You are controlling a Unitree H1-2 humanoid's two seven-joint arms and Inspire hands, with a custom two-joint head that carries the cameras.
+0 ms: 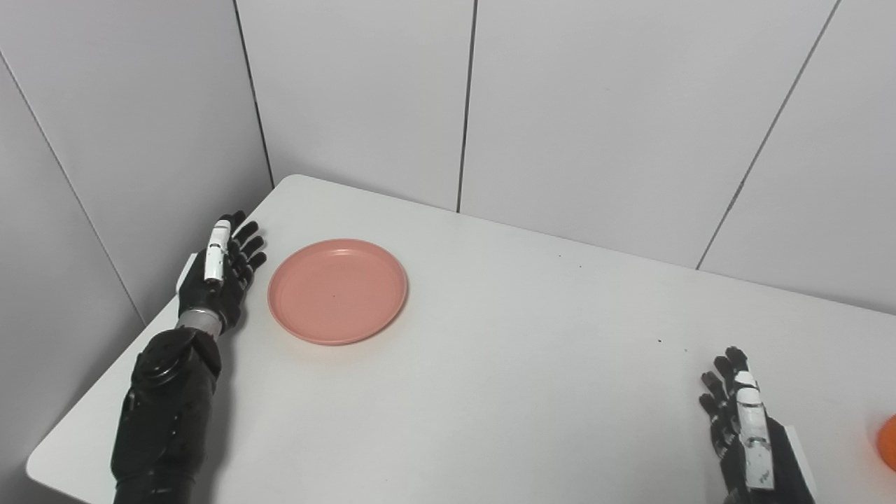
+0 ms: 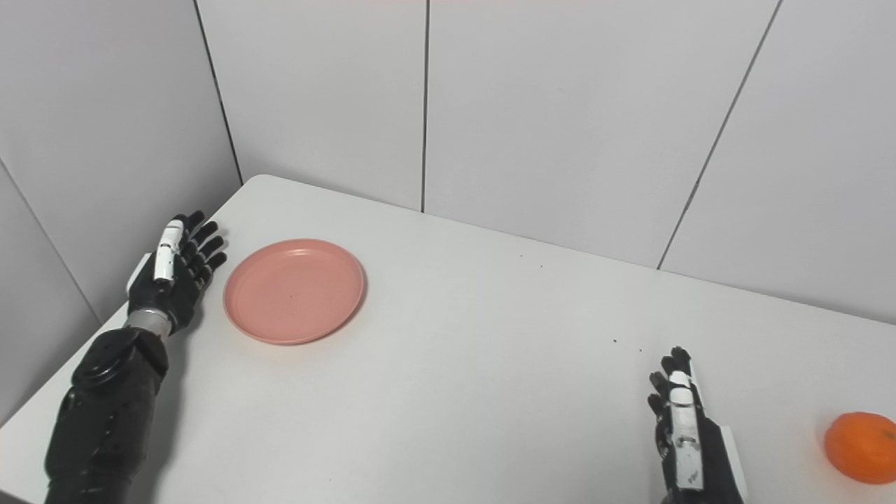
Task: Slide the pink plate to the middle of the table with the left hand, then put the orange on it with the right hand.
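Note:
The pink plate (image 1: 338,290) lies flat on the left part of the white table (image 1: 532,336). My left hand (image 1: 222,269) is open, fingers straight, just left of the plate and a small gap away from its rim. The orange (image 2: 861,446) sits on the table near the right edge; it shows only as a sliver in the left eye view (image 1: 887,441). My right hand (image 2: 682,427) is open and empty at the front right, to the left of the orange and apart from it.
Grey panel walls (image 1: 560,105) stand close behind and to the left of the table. The table's left edge runs just beside my left forearm (image 1: 168,413). A few small dark specks dot the tabletop.

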